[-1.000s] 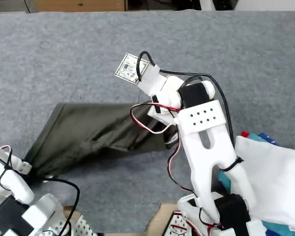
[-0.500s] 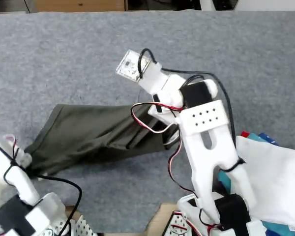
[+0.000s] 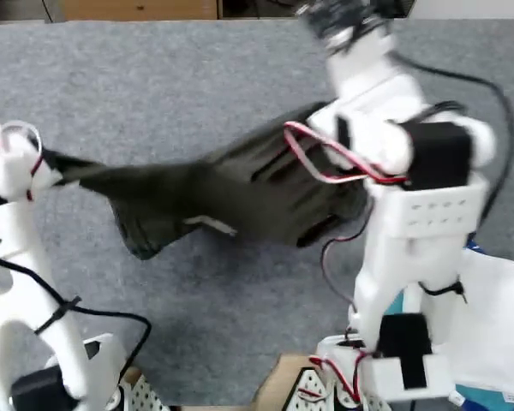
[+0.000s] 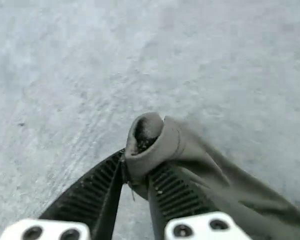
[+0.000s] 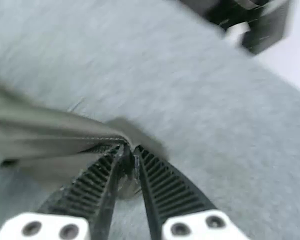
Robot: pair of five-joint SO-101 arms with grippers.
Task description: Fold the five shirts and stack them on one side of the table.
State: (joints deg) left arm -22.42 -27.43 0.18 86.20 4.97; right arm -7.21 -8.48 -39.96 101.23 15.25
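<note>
— Holding the dark shirt (image 3: 231, 188) stretched in the air between both arms, over the middle of the grey table (image 3: 154, 77), sagging in between.

— Gripped how?

— Clamped by a bunched end in the left gripper (image 4: 136, 166). Nipped by a thin edge in the right gripper (image 5: 130, 148), squeezed almost fully together on it.

— Then keep both pinches firm and pull just enough to take out the sag. Lower both ends level so the cloth lands flat and ready for folding. Stay well short of the white stack (image 3: 497, 317) at the near right. Probably most at risk of slipping from that thin right-hand hold.

— And against half a second ago?

— No longer lying flat at the near left; lifted off and carried toward the far side. Done with the right arm swung up and away, and the left arm raised.
</note>
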